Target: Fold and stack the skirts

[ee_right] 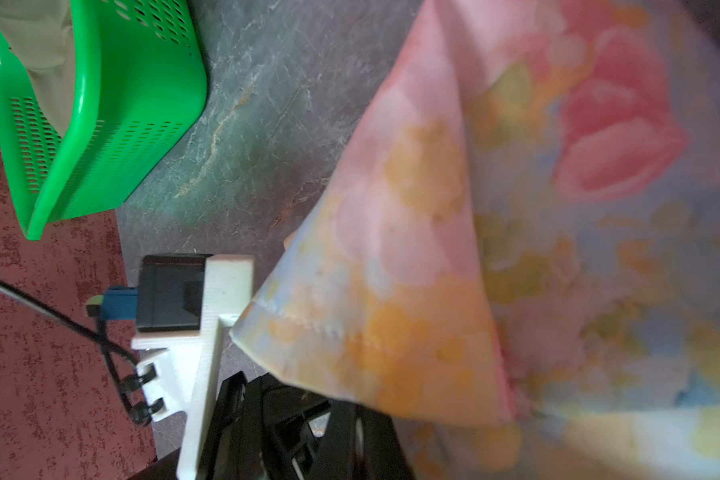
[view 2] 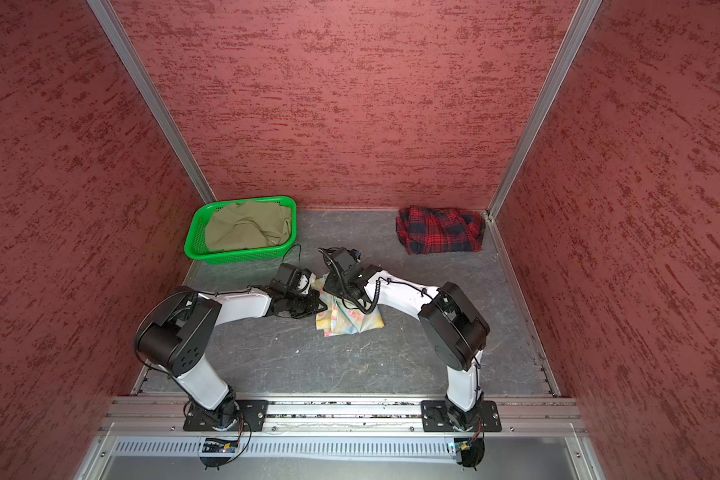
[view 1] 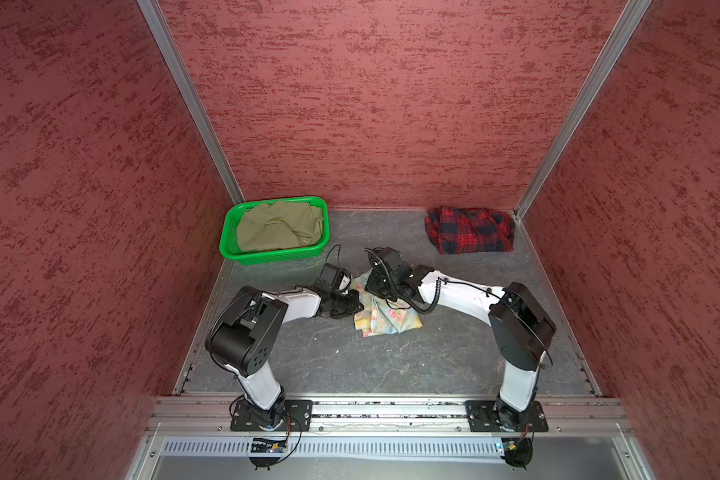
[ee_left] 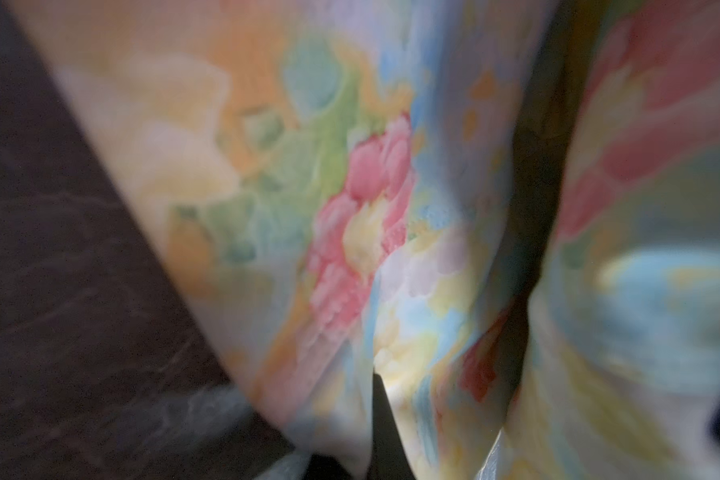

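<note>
Floral skirt (view 1: 385, 318) hangs between left end effector (view 1: 359, 306), right end effector (view 1: 370, 290); both clamped on it.

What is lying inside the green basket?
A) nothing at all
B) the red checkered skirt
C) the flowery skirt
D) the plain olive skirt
D: the olive skirt lies crumpled inside the green basket, while the plaid skirt sits on the table by the far right corner and the flowery skirt is out in the middle.
</note>
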